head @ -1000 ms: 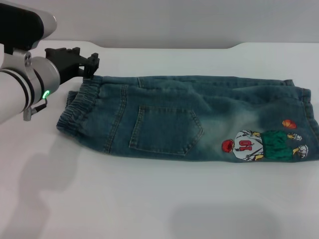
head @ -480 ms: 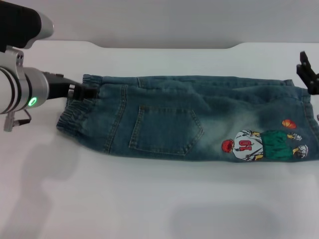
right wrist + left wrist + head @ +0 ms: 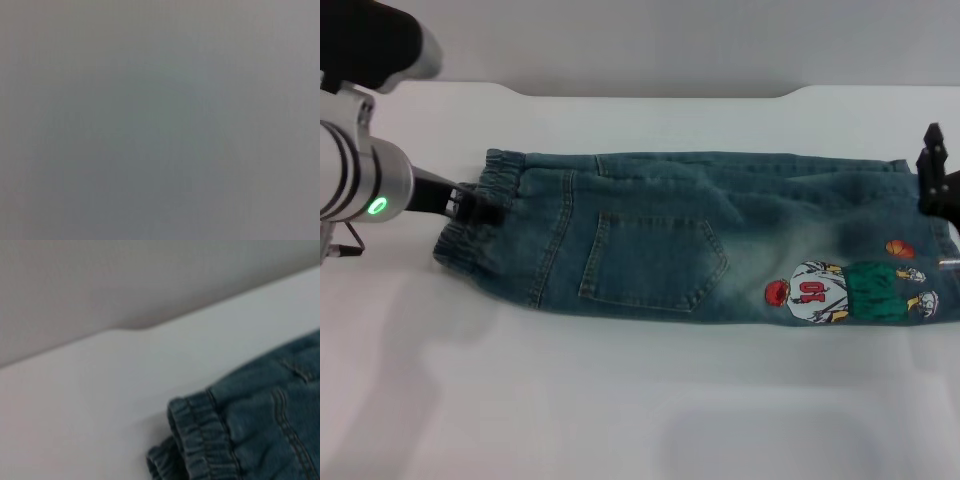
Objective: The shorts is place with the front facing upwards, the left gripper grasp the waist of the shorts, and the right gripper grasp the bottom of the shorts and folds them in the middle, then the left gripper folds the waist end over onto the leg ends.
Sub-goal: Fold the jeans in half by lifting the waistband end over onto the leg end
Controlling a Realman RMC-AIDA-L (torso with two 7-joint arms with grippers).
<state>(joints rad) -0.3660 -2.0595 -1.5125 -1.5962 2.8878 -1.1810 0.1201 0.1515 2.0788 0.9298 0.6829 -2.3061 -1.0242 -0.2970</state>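
- Your one pair of faded blue denim shorts point(image 3: 700, 240) lies flat across the white table point(image 3: 620, 410), already halved lengthwise, so each end offers itself to an arm.
- Your two grippers: left gripper point(image 3: 478, 203) at the elastic waistband point(image 3: 200, 440), right gripper point(image 3: 938, 185) at the leg hems. I cannot tell either's jaw state.

The right gripper point(image 3: 938, 185) is cut off at the frame edge; its wrist view shows only grey.
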